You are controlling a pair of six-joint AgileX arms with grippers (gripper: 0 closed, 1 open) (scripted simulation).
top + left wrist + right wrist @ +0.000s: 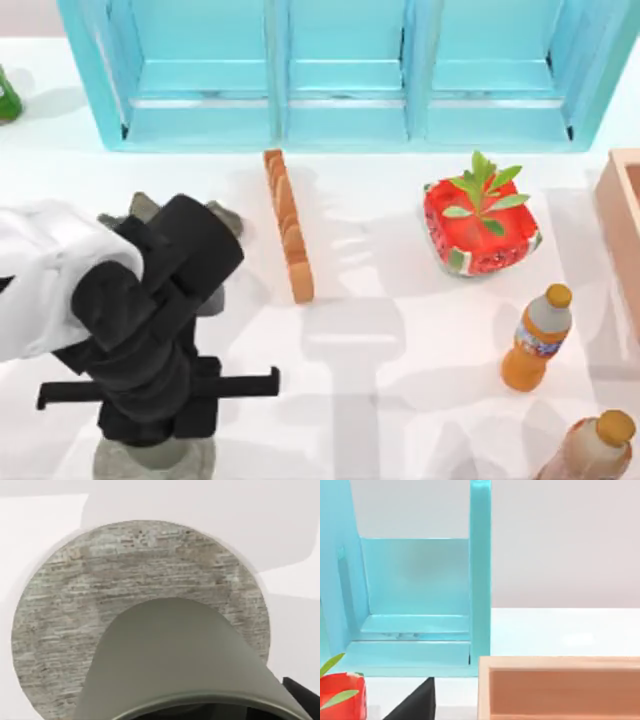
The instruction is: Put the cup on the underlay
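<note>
A white tabletop (400, 340) carries a turquoise shelf unit (340, 75) along its far edge. At the near edge toward the left, the left gripper (150, 440) hangs over one underlay (75, 605), with one cup (175, 655) above it; whether its fingers grip the cup I cannot tell. Rightward lie a bread loaf (288, 225), a watermelon-patterned planter (478, 228), two orange-capped bottles (536, 338) and a wooden box (560, 687).

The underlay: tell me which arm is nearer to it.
Left. The left gripper hangs right above the underlay at the table's front left, with the cup over the disc. The right arm is off on the table's right.
</note>
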